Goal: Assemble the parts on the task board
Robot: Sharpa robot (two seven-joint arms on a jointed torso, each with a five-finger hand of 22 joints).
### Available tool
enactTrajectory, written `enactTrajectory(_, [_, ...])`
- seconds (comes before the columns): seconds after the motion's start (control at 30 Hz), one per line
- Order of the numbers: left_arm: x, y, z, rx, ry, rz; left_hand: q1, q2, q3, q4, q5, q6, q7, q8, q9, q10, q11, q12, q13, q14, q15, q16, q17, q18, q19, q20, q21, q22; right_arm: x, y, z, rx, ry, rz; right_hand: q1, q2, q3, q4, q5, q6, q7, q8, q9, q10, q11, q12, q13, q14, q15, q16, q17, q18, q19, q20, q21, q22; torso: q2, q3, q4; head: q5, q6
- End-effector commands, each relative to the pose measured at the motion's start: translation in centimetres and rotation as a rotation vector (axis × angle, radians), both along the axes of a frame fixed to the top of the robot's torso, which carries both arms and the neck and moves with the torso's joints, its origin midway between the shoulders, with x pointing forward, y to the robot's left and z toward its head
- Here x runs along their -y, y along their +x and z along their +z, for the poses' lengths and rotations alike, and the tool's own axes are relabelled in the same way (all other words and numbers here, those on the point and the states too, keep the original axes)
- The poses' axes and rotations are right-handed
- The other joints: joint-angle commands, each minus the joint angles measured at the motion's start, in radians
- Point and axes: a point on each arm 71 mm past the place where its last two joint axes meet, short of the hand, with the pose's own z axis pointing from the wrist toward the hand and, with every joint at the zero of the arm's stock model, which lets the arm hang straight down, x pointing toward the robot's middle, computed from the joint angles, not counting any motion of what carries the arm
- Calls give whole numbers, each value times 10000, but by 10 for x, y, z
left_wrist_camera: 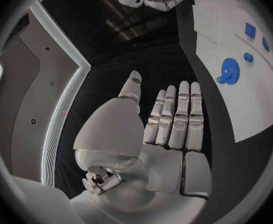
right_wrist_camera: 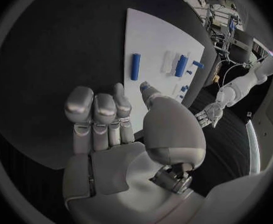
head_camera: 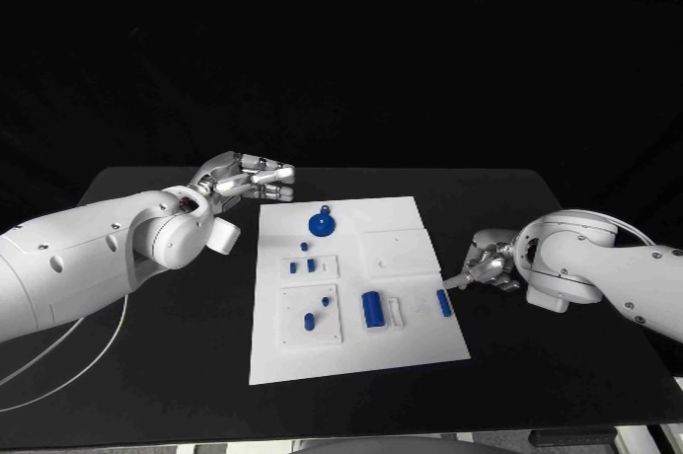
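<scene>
Lying loose on the task board (head_camera: 406, 227), the parts (head_camera: 374, 309) look unassembled, both hands' fingers (left_wrist_camera: 173, 112) empty, only the left's unclenched.

You will find no legible text, label, brand, number or sign on the task board (head_camera: 406, 227) or on anything around it.

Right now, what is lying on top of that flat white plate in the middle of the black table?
Small blue parts lie on the white plate: a blue gear, a blue cylinder, a slim blue bar.
</scene>
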Motion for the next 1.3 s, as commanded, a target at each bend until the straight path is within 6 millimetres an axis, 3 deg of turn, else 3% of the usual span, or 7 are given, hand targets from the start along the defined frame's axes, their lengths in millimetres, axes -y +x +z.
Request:
enactTrajectory(0.03, [3,-1,1,79,-64,-125,-9,77,-40,4,4,17,29,22,-1,54,19,-31,3,-62,-10,-40,-2,-154,44,12,21,-11,-2,-3,-4,-228,-680,139,20,-209,-253,485,-46,-73,-17,-24,-23,-36,-6,-88,-18,-8,62,-69,4,-110,48,25,-53,1164,1,-3,11,-26,5])
enactTrajectory(0.13, [3,-1,1,73,-65,-136,-9,77,-40,4,4,17,29,22,-1,54,19,-31,3,-62,-10,-40,-2,-154,44,12,21,-11,-5,-3,-10,-214,-789,149,154,-80,-1183,964,-45,-113,-14,-23,-45,-32,-8,-112,-7,-1,55,-90,26,-121,50,11,-64,1162,-1,-7,9,-17,7])
enactTrajectory(0.5, [1,-1,1,56,-52,-114,-17,72,-42,17,1,7,31,17,-1,44,23,-31,3,-65,-9,-40,-2,-154,40,15,19,-12,-15,-7,-26,-285,-768,282,181,198,-2126,931,-41,-187,2,-23,-58,-27,1,-141,42,13,59,-147,76,-118,59,14,-97,1160,13,10,15,40,-19])
enactTrajectory(0.67, [1,-1,1,52,-54,-125,-17,72,-42,17,1,7,31,17,-1,44,23,-31,3,-65,-9,-40,-2,-154,40,15,19,-12,-19,-8,-28,-309,-777,400,367,254,-2051,811,-37,-179,4,-22,-45,-25,4,-132,52,20,64,-146,85,-116,60,21,-93,1162,7,10,5,45,-25])
enactTrajectory(0.9, [1,-1,1,35,-46,-124,-17,72,-42,17,1,7,31,17,-1,44,23,-31,3,-65,-9,-40,-2,-154,40,15,19,-12,-22,-9,-32,-363,-818,489,667,435,-1342,-119,29,-138,34,-30,45,-44,31,-95,47,24,95,-145,66,-90,59,71,-108,1162,7,11,12,43,-29])
enactTrajectory(1.03, [1,-1,1,17,-38,-126,-17,72,-42,17,1,7,31,17,-1,44,23,-31,3,-65,-9,-40,-2,-154,40,15,19,-12,-23,-10,-34,-396,-807,558,908,75,658,-886,-19,-83,27,-35,1,-48,16,-81,33,22,87,-134,60,-92,54,69,-104,1164,9,8,11,29,-40])
enactTrajectory(1.3, [0,-1,0,-6,-24,-117,6,92,-32,15,3,9,37,19,0,40,25,-31,3,-65,-9,-40,-2,-152,42,15,19,-12,-26,-11,-36,-405,-731,633,749,469,1584,-2480,1525,1,0,-36,-113,-80,-2,-56,19,21,89,-119,45,-100,39,74,-105,1162,6,4,10,23,-65])
